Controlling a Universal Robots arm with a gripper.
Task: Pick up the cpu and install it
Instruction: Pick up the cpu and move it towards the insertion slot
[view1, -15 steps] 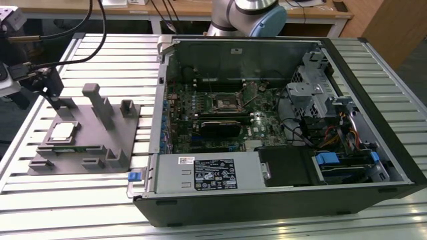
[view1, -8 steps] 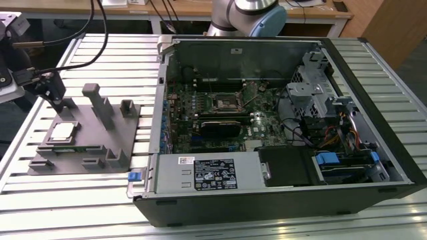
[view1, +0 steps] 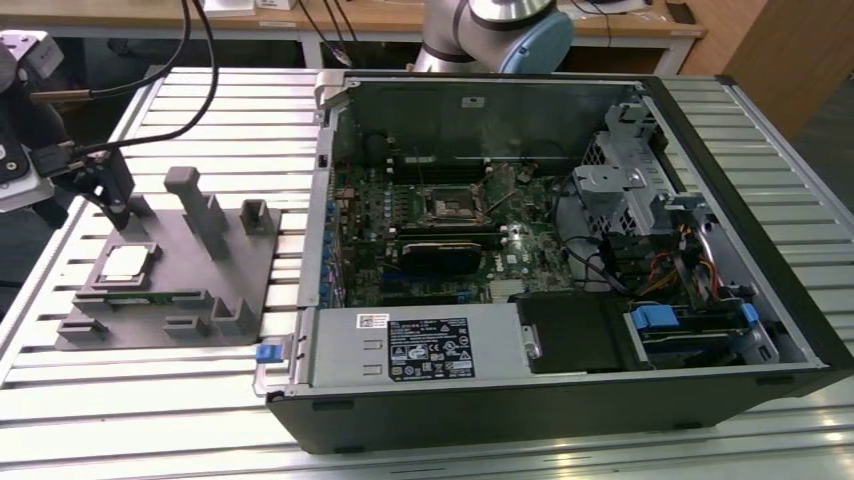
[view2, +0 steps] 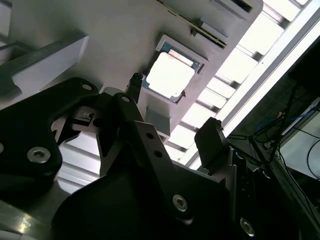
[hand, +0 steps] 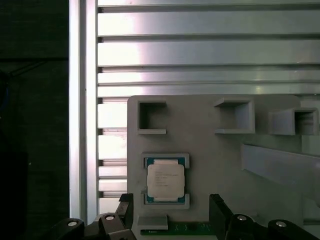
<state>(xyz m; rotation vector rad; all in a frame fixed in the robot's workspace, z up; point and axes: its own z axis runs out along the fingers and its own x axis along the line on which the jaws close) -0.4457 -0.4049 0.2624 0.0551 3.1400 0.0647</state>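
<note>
While the exterior view shows the computer case, the first wrist view shows the open pincer near the cpu

in the exterior view, the tray is set on the surface at 9 o'clock of the computer case. the cpu is seated in a tray recess, with the memory stick just at its 6 o'clock and the gripper held above at its 12 o'clock.
</note>
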